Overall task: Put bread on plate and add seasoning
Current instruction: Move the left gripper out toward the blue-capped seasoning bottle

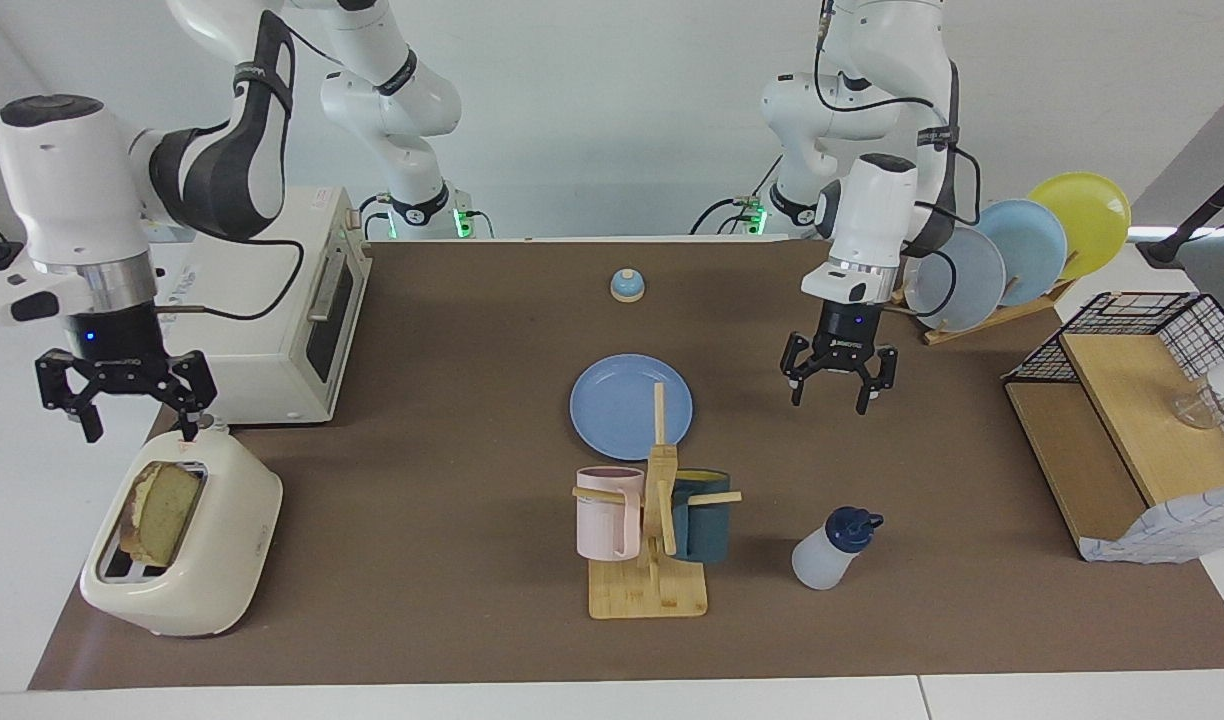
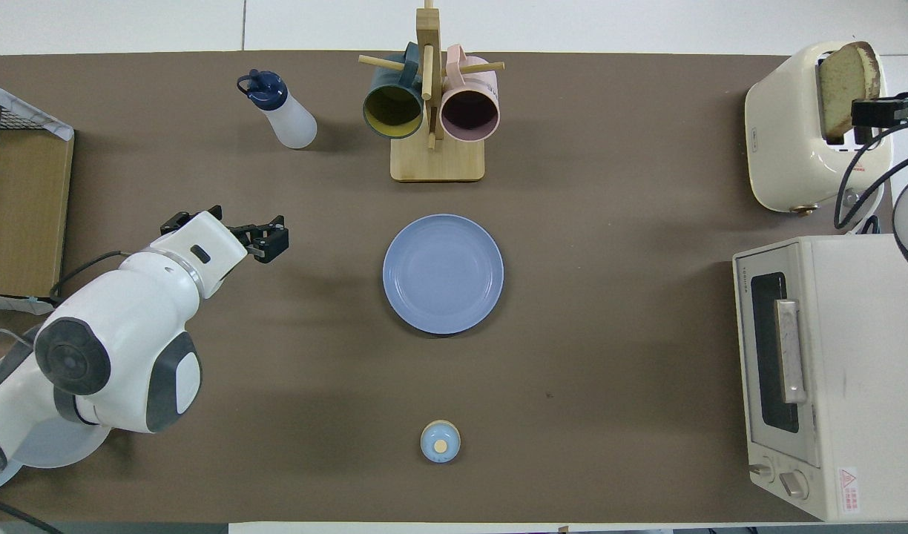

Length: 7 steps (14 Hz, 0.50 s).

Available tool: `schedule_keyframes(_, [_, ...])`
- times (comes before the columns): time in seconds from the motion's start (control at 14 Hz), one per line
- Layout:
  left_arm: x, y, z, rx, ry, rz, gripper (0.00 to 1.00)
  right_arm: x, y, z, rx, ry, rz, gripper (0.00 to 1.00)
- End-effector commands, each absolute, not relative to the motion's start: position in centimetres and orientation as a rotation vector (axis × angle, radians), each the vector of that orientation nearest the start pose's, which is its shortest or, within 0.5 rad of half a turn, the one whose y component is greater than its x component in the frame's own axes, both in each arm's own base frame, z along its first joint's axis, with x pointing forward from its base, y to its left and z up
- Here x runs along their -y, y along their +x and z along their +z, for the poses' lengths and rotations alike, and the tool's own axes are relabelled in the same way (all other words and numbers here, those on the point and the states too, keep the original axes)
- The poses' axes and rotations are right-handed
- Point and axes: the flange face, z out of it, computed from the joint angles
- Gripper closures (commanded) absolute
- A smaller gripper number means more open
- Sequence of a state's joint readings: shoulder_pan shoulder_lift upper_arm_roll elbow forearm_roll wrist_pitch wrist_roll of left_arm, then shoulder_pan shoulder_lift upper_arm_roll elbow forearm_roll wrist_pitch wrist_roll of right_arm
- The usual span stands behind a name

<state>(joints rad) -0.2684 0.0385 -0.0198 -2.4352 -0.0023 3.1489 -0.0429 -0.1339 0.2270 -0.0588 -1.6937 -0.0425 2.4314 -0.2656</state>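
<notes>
Overhead view shows the plate (image 2: pixel 443 274) lying flat and bare at the middle of the brown mat (image 2: pixel 610 334), and everything else is placed here against it. The bread (image 1: pixel 160 512) stands upright in a slot of the cream toaster (image 1: pixel 187 540), well apart from the plate, farther from the robots than it and at the right arm's end of the table. The seasoning (image 1: pixel 832 548) stands on the mat, farther from the robots than the plate and toward the left arm's end; its dark cap leans a little toward that end. Between the plate and the table's edge, farther from the robots, stands the wooden mug stand (image 1: pixel 652 560) carrying a pink mug (image 1: pixel 608 512) and a dark teal mug (image 1: pixel 702 515). The small bell (image 1: pixel 627 286) sits nearer to the robots than the plate. The toaster oven (image 1: pixel 272 320) sits toward the right arm's end, nearer to the robots than the toaster. The left gripper (image 1: pixel 840 388) hangs in the air over bare mat beside the plate, toward the left arm's end, pointing down with its fingers spread and nothing between them. The right gripper (image 1: pixel 125 410) hangs just over the toaster's nearer end, fingers likewise spread wide and empty, clear of the bread.
</notes>
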Motion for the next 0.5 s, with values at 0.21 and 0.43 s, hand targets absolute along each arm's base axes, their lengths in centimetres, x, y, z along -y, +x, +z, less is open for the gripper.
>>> schedule_keyframes(0.21, [17.1, 51.7, 29.8, -0.272, -3.03, -1.283, 0.0, 14.7, 69.3, 49.9, 0.083, -3.112, -0.895, 0.18])
schedule_keyframes(0.43, [18.4, 53.7, 29.8, -0.21, -3.029, -1.319, 0.0, 14.6, 69.9, 48.8, 0.075, -3.108, -0.883, 0.26])
